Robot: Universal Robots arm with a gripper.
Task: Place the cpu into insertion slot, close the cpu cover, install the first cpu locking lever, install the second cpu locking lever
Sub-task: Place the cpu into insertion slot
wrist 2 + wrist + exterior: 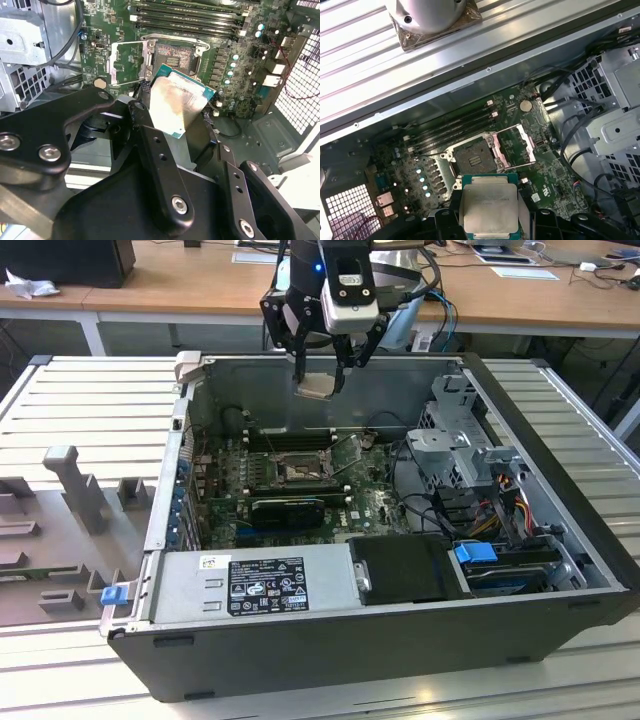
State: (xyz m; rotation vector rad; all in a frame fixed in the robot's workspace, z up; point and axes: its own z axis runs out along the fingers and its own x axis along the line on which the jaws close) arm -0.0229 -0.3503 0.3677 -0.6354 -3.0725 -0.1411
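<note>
Surface: ribbed metal table (90, 400) across most of the exterior frame. Wooden desks (180, 280) run along the top edge. A grey moulded fixture (60, 530) sits at middle left on the table.

Container: open black PC case (400, 650), centre to lower right of the frame, lying on its side with the interior facing up. Inside:
- green motherboard (375, 495) at the centre
- long black graphics card (290, 508) across the board, just below the insertion slot (295, 472)
- power supply (255, 580) along the near wall, lower centre
- metal drive cage (460, 450) at the right, with a bundle of cables (505, 490) beside it

The gripper (320, 383) is at top centre of the exterior frame, above the case's far wall. Its fingers are clenched on the cpu (318, 387). The chip is held by its edges, metal lid outward, clear of the board (both wrist views show it between the fingers, (490, 210) and (177, 102)).

The insertion slot (472, 160) is uncovered, with its contact field exposed. The cpu cover (517, 145) is swung open to one side of it, hinged at the slot's edge. In the second wrist view, the same cover (127, 62) lies beside the slot (175, 55).
</note>
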